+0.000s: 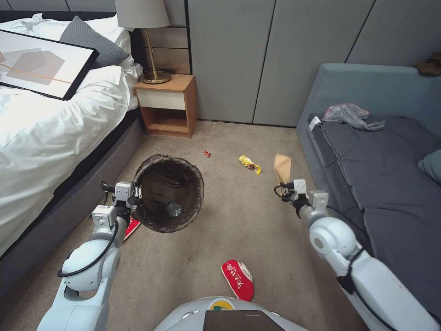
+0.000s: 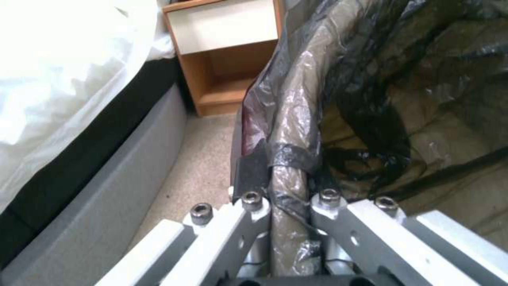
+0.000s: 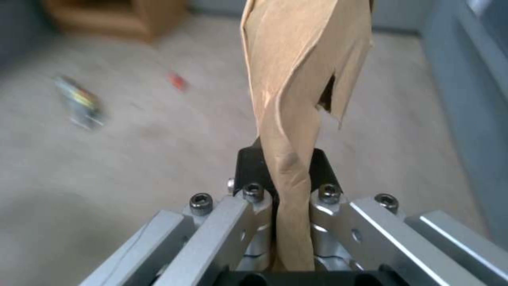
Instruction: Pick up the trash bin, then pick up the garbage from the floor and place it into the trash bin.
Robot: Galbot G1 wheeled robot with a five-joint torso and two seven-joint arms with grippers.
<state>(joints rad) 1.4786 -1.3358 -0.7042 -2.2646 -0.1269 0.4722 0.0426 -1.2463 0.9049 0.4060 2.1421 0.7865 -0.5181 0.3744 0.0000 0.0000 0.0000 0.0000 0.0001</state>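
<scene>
My left gripper [image 1: 136,194] is shut on the near-left rim of the trash bin [image 1: 169,193], a round bin lined with a dark see-through bag, held just above the carpet. In the left wrist view the fingers clamp the bag-covered rim [image 2: 288,159]. A clear bottle [image 1: 173,208] lies inside the bin. My right gripper [image 1: 281,189] is shut on a brown paper bag [image 1: 282,168], which stands up from the fingers [image 3: 301,79]. On the floor lie a yellow wrapper [image 1: 250,164], a small red piece [image 1: 207,154], a red-and-white packet [image 1: 237,279] and a red packet [image 1: 132,227] beside the bin.
A bed [image 1: 50,128] runs along the left and a wooden nightstand [image 1: 167,103] with a lamp stands at the back. A grey sofa [image 1: 381,184] on the right carries a grey plastic bag [image 1: 351,115]. Open carpet lies between the bin and the sofa.
</scene>
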